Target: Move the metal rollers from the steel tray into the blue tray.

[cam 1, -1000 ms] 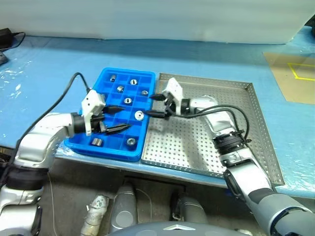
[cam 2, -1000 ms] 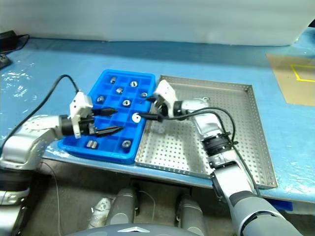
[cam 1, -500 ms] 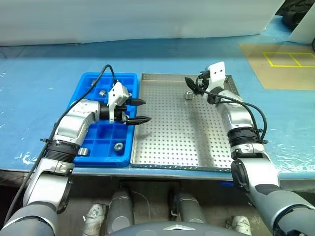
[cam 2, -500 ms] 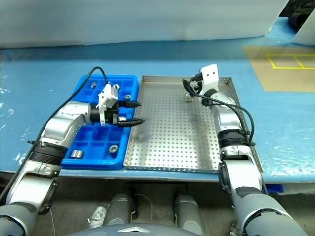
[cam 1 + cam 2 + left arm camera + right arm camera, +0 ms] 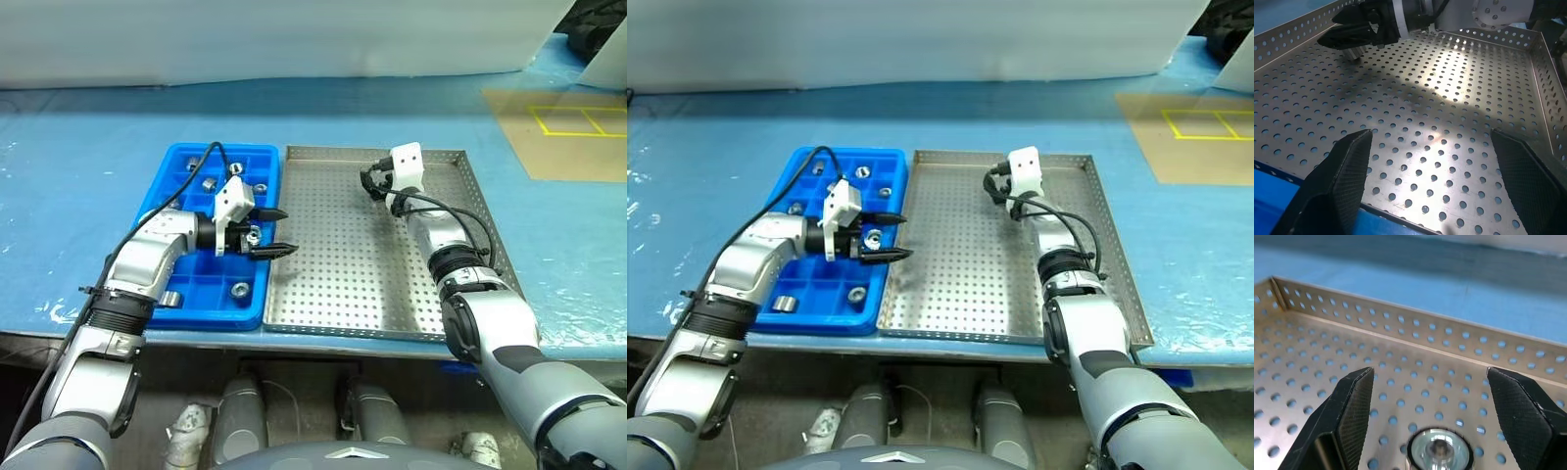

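Head views — steel tray: the steel tray (image 5: 372,264) sits just right of the blue tray (image 5: 176,201), rims side by side, likely so each carry is short.
Head views — blue tray: several metal rollers (image 5: 210,183) already lie in separate compartments, one per cell.
Head views — left gripper: the left gripper (image 5: 266,231) reaches level over the seam between the two trays, fingers spread wide and empty; it looks parked near the drop side.
Head views — right gripper: the right gripper (image 5: 375,185) is at the far end of the steel tray, pointing toward the far rim; I judge it is lining up on the one roller left there.
Left wrist view — own fingers: the two black fingers (image 5: 1342,171) stand far apart over bare perforated floor, nothing between them.
Left wrist view — other arm: the right gripper (image 5: 1352,34) hangs low near the far rim, with a roller (image 5: 1354,53) just under its tips.
Right wrist view — last roller: a shiny roller (image 5: 1440,450) stands upright on the floor, near the far rim wall.
Right wrist view — claw to roller: the fingers (image 5: 1347,406) gape wide on either side, not touching; the roller sits centred between them, so closing should catch it.
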{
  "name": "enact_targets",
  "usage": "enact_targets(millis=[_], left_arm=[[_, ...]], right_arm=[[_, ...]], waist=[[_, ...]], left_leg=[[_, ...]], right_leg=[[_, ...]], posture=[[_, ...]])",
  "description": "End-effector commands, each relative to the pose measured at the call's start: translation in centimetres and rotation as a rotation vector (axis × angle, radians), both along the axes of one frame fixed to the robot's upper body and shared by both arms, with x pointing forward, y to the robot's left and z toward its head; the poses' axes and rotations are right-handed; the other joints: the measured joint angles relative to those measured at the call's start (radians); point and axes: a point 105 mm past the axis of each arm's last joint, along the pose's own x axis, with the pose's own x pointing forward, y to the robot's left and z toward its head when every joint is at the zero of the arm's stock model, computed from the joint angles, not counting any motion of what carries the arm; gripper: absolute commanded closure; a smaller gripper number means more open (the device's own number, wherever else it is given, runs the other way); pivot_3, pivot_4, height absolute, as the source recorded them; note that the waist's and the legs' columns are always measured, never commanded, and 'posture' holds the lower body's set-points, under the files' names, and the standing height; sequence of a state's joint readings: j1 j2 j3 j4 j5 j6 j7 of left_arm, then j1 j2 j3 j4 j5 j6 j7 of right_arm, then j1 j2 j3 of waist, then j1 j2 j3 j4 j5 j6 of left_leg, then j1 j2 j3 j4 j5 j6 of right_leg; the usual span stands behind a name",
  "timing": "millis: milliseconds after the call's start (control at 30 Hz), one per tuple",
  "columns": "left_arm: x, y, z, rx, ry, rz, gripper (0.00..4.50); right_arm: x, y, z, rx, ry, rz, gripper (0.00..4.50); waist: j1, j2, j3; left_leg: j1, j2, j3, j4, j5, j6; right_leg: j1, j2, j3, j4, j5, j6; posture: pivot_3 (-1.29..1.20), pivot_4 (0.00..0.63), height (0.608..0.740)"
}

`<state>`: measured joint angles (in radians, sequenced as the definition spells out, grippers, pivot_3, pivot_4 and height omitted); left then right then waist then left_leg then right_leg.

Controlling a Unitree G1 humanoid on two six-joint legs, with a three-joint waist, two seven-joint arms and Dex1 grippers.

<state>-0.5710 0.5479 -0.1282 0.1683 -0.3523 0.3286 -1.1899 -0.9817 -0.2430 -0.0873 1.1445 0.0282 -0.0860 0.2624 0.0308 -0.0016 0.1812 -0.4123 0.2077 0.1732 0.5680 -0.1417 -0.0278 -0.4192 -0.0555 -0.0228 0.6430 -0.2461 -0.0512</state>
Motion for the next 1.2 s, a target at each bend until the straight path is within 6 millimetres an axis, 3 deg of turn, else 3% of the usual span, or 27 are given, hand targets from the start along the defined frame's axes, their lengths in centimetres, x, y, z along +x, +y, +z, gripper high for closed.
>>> enact_targets(millis=[33, 267, 367, 467, 600, 1200], left_arm=[[-0.1, 0.3, 1.2, -0.009, -0.049, 0.008, 0.42], [-0.2, 0.4, 0.9, 0.000, -0.049, 0.008, 0.42], [-0.1, 0.4, 1.0, 0.003, -0.052, 0.009, 0.42], [-0.1, 0.4, 1.0, 0.006, -0.053, 0.007, 0.42], [0.0, 0.4, 1.0, 0.009, -0.053, 0.005, 0.42], [0.0, 0.5, 1.0, 0.019, -0.049, 0.005, 0.42]], right_arm=[[0.3, -0.1, 1.5, -0.016, -0.055, 0.004, 0.69], [0.2, 0.4, 0.6, -0.029, -0.032, 0.016, 0.69], [0.1, 0.6, 0.3, -0.036, -0.030, 0.028, 1.30], [0.1, 0.3, 0.2, -0.050, -0.026, 0.007, 2.30], [0.0, -0.1, 0.0, -0.047, -0.024, 0.000, 2.80], [-0.8, 0.4, -2.5, -0.062, 0.059, 0.030, 2.82]], waist=[[0.005, 0.000, 0.000], [0.010, 0.000, 0.000], [0.011, 0.000, 0.000], [0.011, 0.000, 0.000], [0.011, 0.000, 0.000], [0.010, 0.000, 0.000]], left_leg=[[0.000, 0.000, 0.000, 0.000, 0.000, 0.000], [0.000, 0.000, 0.000, 0.001, 0.000, 0.000], [0.000, 0.000, 0.000, 0.001, 0.000, 0.000], [0.000, 0.000, 0.000, 0.001, 0.000, 0.000], [0.000, 0.000, 0.000, 0.001, 0.000, 0.000], [0.001, 0.001, 0.000, 0.001, 0.000, 0.000]], right_leg=[[0.000, 0.000, 0.000, 0.000, 0.000, 0.000], [0.000, 0.000, 0.000, 0.001, 0.000, 0.000], [0.000, 0.000, 0.000, 0.001, 0.000, 0.000], [0.000, 0.000, 0.000, 0.001, 0.000, 0.000], [0.000, 0.000, 0.000, 0.001, 0.000, 0.000], [0.000, 0.000, 0.000, 0.000, 0.000, 0.000]], posture=[[-0.11, 0.150, 0.740], [-0.11, 0.150, 0.740], [-0.11, 0.150, 0.740], [-0.12, 0.150, 0.740], [-0.12, 0.150, 0.740], [-0.12, 0.150, 0.740]])
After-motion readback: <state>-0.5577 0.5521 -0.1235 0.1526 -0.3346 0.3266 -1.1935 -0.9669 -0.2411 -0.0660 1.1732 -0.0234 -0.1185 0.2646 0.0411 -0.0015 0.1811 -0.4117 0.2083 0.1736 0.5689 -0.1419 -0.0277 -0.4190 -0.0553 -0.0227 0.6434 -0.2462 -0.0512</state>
